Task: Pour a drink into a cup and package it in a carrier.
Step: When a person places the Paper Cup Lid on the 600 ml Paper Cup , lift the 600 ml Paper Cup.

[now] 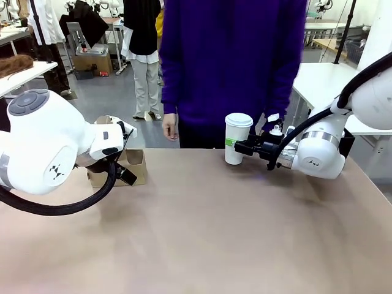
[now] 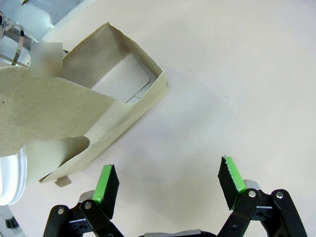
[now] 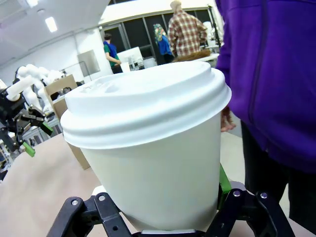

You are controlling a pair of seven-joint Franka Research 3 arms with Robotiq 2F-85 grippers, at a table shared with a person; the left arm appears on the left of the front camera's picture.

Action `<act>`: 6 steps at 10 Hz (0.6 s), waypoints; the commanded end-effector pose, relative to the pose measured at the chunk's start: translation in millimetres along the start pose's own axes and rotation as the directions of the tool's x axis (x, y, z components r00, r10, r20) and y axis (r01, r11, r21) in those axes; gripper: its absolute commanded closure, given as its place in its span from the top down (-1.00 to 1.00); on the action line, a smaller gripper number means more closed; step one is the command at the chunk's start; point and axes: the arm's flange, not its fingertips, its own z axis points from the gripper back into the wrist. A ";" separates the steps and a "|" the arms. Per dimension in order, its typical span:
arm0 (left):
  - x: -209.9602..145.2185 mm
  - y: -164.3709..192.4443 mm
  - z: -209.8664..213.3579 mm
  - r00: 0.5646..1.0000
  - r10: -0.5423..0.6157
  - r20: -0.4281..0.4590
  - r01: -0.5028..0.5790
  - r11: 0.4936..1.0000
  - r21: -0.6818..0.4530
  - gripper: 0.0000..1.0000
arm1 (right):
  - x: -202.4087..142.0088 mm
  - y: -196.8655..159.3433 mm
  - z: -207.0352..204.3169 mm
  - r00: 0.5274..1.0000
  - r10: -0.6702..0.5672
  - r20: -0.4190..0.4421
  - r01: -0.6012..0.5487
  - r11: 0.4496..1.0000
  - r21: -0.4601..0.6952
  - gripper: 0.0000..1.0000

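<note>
Your right gripper [image 1: 233, 143] pinches the cup [image 1: 237, 138], white with its lid on, from the side and about halfway up its wall, at the far edge of the table [image 1: 202, 233], just in front of a person in a purple sweater [image 1: 233, 61]. The cup stands upright. Your left gripper [image 2: 169, 180] hangs with its 2 green pads [image 2: 107, 182] spread wide over bare tabletop, just beside the brown cardboard carrier [image 2: 113, 98], which sits at the table's left side, well apart from the cup, with a clear jug [image 2: 12, 39] beyond it
</note>
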 end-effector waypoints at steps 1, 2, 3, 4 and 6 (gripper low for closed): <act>-0.1 -0.1 0.4 1.000 0.001 0.001 -0.001 1.000 -0.001 1.00 | 5.5 3.3 -1.1 1.000 0.005 0.012 -0.005 1.000 0.000 0.60; -0.1 -0.1 0.4 1.000 0.001 0.001 -0.001 1.000 -0.001 1.00 | 5.5 3.3 -1.1 1.000 0.005 0.012 -0.005 1.000 0.000 0.60; -0.1 -0.1 0.4 1.000 0.001 0.001 -0.001 1.000 -0.001 1.00 | 5.5 3.3 -1.1 1.000 0.005 0.012 -0.005 1.000 0.000 0.60; -0.1 -0.1 0.4 1.000 0.001 0.001 -0.001 1.000 -0.001 1.00 | 5.5 3.3 -1.1 1.000 0.005 0.012 -0.005 1.000 0.000 0.60; -0.1 -0.1 0.4 1.000 0.001 0.001 -0.001 1.000 -0.001 1.00 | 5.5 3.3 -1.1 1.000 0.005 0.012 -0.005 1.000 0.000 0.60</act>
